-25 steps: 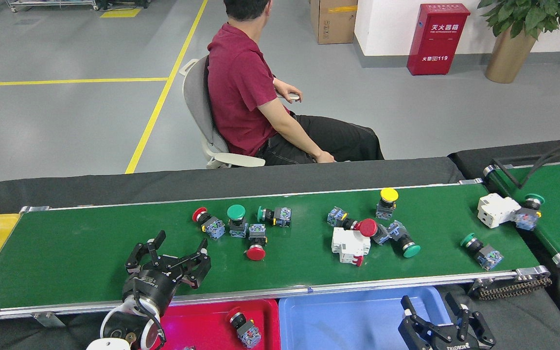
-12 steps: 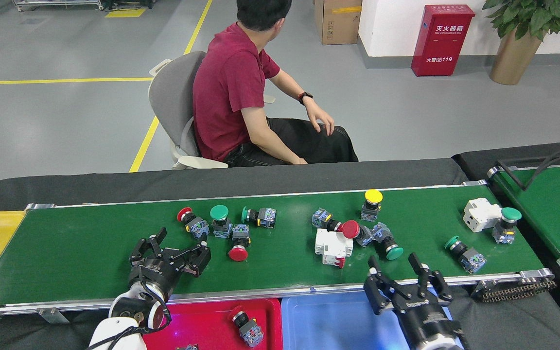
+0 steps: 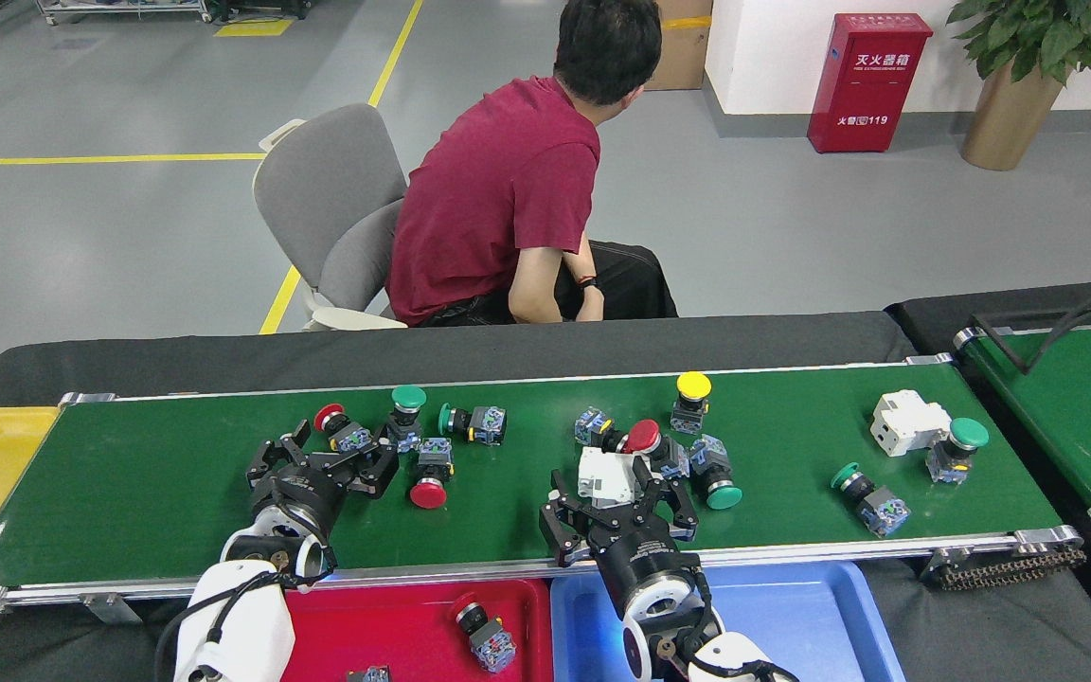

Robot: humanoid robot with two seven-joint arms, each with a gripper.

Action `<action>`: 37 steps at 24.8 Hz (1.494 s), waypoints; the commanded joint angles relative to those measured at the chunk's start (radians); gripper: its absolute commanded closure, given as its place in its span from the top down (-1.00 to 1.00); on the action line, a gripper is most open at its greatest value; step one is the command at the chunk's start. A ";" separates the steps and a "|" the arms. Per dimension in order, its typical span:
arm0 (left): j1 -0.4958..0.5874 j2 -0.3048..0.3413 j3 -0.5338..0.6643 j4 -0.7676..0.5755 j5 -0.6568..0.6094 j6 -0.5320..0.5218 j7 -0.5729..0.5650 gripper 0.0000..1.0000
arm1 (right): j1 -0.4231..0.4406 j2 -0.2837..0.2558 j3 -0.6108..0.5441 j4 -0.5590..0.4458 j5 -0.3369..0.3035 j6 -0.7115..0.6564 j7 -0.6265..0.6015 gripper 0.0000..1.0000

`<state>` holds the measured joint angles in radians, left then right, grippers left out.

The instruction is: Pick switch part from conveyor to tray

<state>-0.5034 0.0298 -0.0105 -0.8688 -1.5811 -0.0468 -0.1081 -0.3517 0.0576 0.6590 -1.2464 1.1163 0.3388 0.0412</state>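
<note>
Head view shows you both grippers out over the conveyor (image 3: 176, 483): your right gripper (image 3: 619, 499) has its fingers apart around the white breaker-style switch part (image 3: 605, 476), with red (image 3: 642, 436), green (image 3: 722, 494) and yellow (image 3: 693, 386) pushbuttons crowded at its one and two o'clock. Your left gripper (image 3: 323, 461) also has its fingers spread, empty, with a red pushbutton (image 3: 330, 418) at its twelve o'clock and another red-capped one (image 3: 428, 493) at three o'clock. At six o'clock, the red tray (image 3: 394, 625) holds at least two switches, and the blue tray (image 3: 792, 616) sits beside it.
</note>
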 commanded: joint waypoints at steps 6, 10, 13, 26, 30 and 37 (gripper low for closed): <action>-0.052 0.048 -0.002 0.113 -0.010 0.088 0.108 -0.17 | 0.053 -0.002 0.002 -0.088 0.054 0.031 0.104 0.91; -0.033 0.048 0.000 0.106 0.001 0.053 0.153 -0.88 | 0.043 0.005 -0.002 -0.018 0.106 0.117 0.106 0.91; 0.016 0.048 -0.003 0.059 -0.005 0.007 0.191 -0.97 | 0.023 0.011 -0.005 0.010 0.108 0.121 0.106 0.90; 0.799 0.203 0.072 -0.874 0.004 -0.722 0.180 0.82 | 0.017 -0.019 -0.104 -0.054 0.097 -0.078 0.123 -0.97; 0.849 0.111 0.098 -0.892 0.004 -0.722 0.183 1.00 | 0.030 -0.021 -0.111 -0.096 0.097 -0.132 0.123 -0.97; 0.809 -0.105 0.446 -0.895 0.035 -0.554 0.185 1.00 | 0.148 -0.159 -0.121 -0.389 0.036 -0.264 0.167 -0.97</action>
<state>0.3162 -0.0732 0.3925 -1.7539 -1.5544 -0.6570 0.0709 -0.1995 -0.0859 0.5477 -1.5895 1.1621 0.1147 0.1996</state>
